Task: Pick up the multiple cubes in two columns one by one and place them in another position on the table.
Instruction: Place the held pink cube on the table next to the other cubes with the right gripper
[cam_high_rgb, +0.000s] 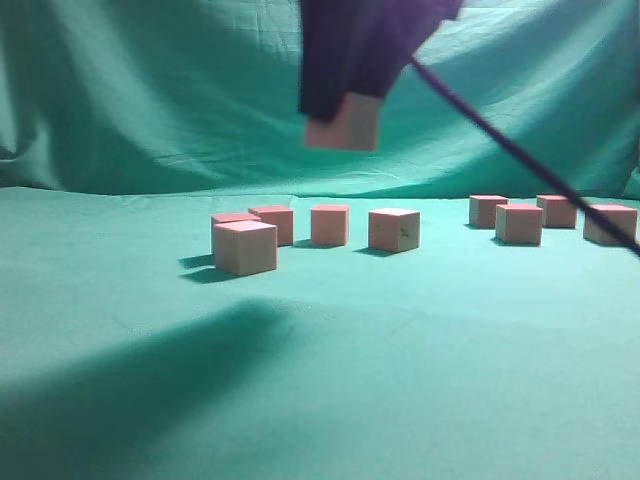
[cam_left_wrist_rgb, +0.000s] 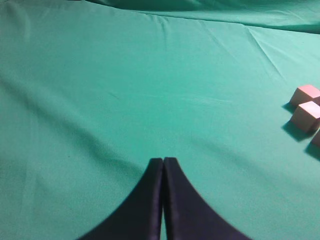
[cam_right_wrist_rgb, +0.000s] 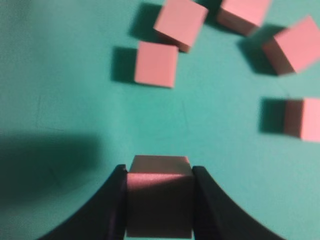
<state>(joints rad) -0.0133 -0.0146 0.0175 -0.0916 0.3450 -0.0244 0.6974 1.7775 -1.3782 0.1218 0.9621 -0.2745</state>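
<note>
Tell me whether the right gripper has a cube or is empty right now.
Holding one. The right gripper is shut on a cube, fingers against both sides, lifted above the table.

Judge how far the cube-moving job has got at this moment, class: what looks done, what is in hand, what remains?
Done, apparently: four cubes sit grouped at the right of the table. In hand: the right gripper holds one cube in the air, while the left gripper is shut and empty. Left: five cubes wait at centre-left.

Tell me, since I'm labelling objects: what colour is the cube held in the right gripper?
Plain pinkish-red cube, clearest in the right wrist view between the right gripper's dark fingers.
</note>
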